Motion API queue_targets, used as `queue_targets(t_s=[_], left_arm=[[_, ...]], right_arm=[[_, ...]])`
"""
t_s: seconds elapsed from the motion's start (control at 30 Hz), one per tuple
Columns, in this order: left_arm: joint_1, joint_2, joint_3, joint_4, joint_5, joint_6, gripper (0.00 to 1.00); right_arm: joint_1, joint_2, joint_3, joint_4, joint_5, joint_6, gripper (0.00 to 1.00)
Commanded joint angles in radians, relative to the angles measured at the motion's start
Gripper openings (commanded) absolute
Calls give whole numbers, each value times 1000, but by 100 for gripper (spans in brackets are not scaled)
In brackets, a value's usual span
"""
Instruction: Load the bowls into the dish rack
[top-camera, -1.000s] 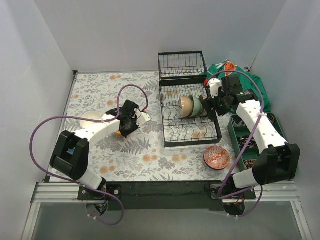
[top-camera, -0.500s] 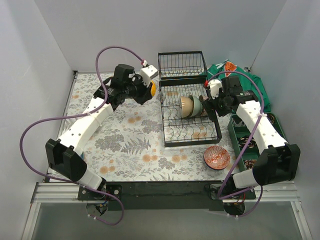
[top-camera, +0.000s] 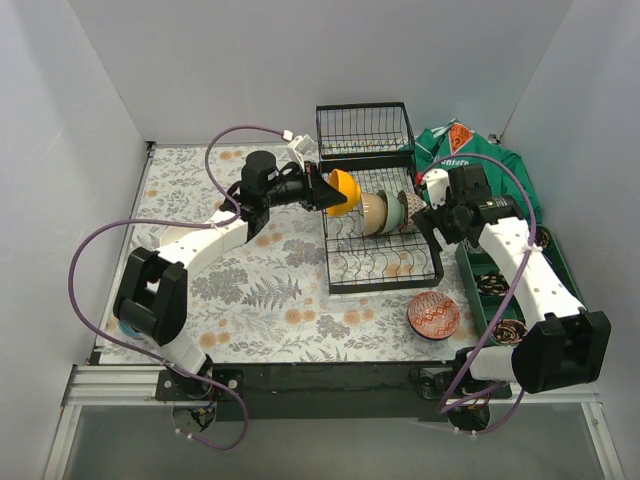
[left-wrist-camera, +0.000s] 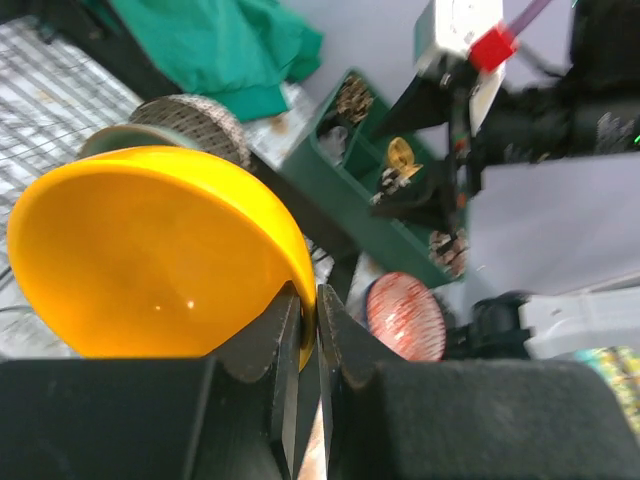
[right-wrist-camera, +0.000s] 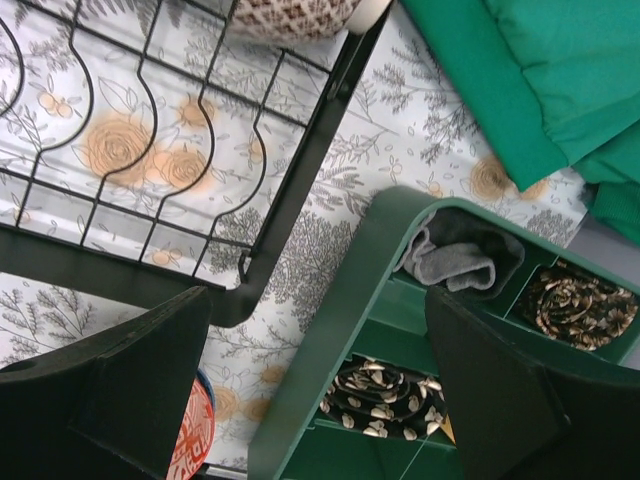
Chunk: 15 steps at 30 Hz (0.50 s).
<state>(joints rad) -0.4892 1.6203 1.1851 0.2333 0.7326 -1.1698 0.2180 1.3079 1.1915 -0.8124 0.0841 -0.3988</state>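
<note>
Left gripper (left-wrist-camera: 308, 320) pinches the yellow bowl (left-wrist-camera: 150, 250) by its rim, on edge over the left side of the dish rack (top-camera: 345, 266) beside the racked bowls (top-camera: 385, 212), best lowered straight into a free slot, while the right gripper (top-camera: 432, 216) hangs spread wide, empty.

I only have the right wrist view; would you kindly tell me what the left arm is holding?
Observer: The left gripper is shut on the rim of a yellow-orange bowl, over the dish rack's far left corner.
Operator: Are any bowls in the slots?
Observer: A cream bowl and a mint green bowl stand on edge side by side.
Operator: What is the red edge at the bottom of my view?
Observer: A red patterned bowl, upright on the table by the rack's near right corner.
</note>
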Motion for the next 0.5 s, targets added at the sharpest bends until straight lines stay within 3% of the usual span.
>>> queue_targets(t_s=[0.0, 0.17, 0.47], left_arm=[[9, 42, -61, 357, 62, -295, 0], [20, 104, -123, 523, 45, -460, 0], [35, 223, -153, 687, 67, -571, 0]], right_arm=[[-11, -39, -39, -7, 40, -21, 96], [-23, -42, -40, -16, 54, -26, 96], [-35, -27, -35, -36, 55, -28, 96]])
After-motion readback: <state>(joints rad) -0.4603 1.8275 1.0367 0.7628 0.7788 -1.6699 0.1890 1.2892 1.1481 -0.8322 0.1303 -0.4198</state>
